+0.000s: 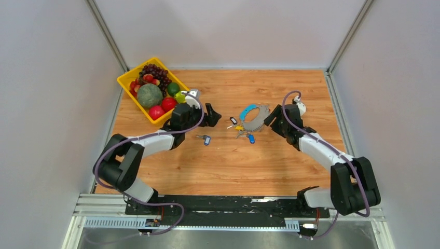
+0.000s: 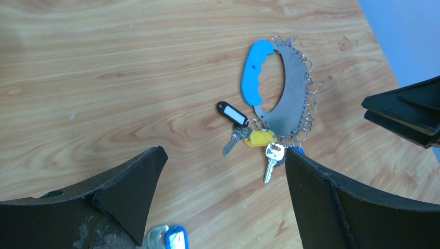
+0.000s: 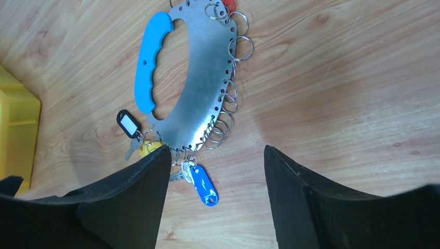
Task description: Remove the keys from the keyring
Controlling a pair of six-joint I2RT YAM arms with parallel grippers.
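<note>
The keyring (image 1: 255, 118) lies flat on the wooden table, a silver crescent plate (image 3: 202, 88) with a light-blue grip (image 3: 150, 62) and small split rings along its edge. On its lower end hang keys with a black tag (image 2: 232, 113), a yellow head (image 2: 259, 138) and a blue tag (image 3: 204, 185), plus a bare silver key (image 2: 271, 158). One blue-tagged key (image 1: 206, 139) lies loose to the left. My left gripper (image 2: 224, 153) is open, hovering left of the ring. My right gripper (image 3: 217, 150) is open above the ring's lower right edge, holding nothing.
A yellow bin (image 1: 126, 79) of fruit stands at the back left, just behind the left arm. Grey walls close in the table on three sides. The right gripper's black fingers (image 2: 404, 111) show at the right edge of the left wrist view.
</note>
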